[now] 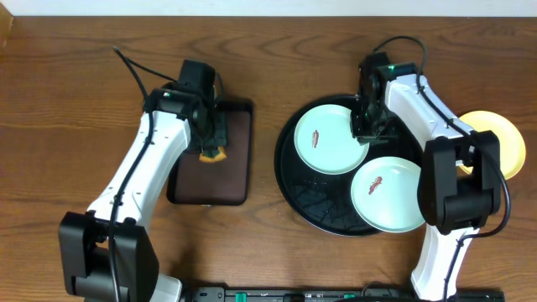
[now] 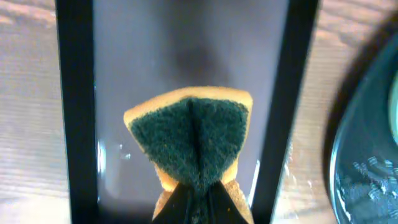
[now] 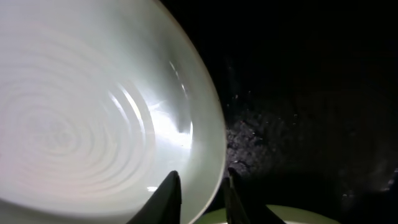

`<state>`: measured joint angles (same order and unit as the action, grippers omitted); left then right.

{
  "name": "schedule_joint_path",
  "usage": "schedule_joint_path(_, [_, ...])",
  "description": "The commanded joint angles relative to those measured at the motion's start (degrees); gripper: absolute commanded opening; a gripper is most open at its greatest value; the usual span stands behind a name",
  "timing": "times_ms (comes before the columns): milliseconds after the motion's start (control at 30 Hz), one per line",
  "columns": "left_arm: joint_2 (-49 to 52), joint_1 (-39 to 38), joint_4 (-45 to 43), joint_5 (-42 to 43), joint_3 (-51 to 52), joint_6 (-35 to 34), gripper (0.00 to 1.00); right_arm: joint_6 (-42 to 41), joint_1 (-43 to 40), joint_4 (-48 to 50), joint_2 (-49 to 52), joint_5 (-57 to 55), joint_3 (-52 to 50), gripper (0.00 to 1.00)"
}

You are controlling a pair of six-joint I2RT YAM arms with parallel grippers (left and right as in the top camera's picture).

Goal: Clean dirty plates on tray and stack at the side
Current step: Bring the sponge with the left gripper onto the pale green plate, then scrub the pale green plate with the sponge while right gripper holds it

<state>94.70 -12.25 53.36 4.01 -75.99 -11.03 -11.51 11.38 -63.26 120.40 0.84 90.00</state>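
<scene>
Two pale mint-white plates lie on the round black tray (image 1: 294,180), each with a brown smear: one at the upper left (image 1: 323,143), one at the lower right (image 1: 386,195). A pale yellow plate (image 1: 502,138) lies on the table right of the tray, partly hidden by the right arm. My right gripper (image 1: 367,126) is part open around the right rim of the upper-left plate (image 3: 208,163), one finger inside and one outside. My left gripper (image 1: 211,144) is shut on a folded yellow sponge with a green scouring face (image 2: 193,140), above the small rectangular brown tray (image 1: 231,180).
The rectangular brown tray (image 2: 78,124) sits left of the black tray, with a strip of wood table between them. The black tray's rim (image 2: 348,155) shows at the right of the left wrist view. The second plate's edge (image 3: 261,216) lies just below the right fingers.
</scene>
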Motion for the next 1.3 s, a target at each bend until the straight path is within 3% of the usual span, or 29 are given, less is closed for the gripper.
schedule_joint_path(0, [0.74, -1.57, 1.84, -1.36, -8.66, 2.32, 0.07, -1.75, 0.00, 0.31, 0.48, -0.20, -0.66, 0.24])
schedule_joint_path(100, [1.46, -3.43, 1.70, -1.01, -13.09, 2.32, 0.07, -1.75, -0.39, 0.92, 0.48, 1.44, -0.66, 0.20])
schedule_joint_path(200, [1.81, -6.12, -2.34, 2.86, -13.16, 2.25, 0.07, -1.75, -0.61, 1.27, 0.48, 1.79, -0.66, 0.10])
schedule_joint_path(533, [12.24, -17.49, -12.44, 5.84, -13.00, 2.23, 0.07, -1.73, -0.61, 1.42, 0.48, 1.79, -0.68, 0.06])
schedule_joint_path(1267, [25.05, -22.97, -24.94, 5.79, -13.00, 2.45, 0.07, -1.73, -0.55, 1.55, 0.48, 1.79, -0.81, 0.02])
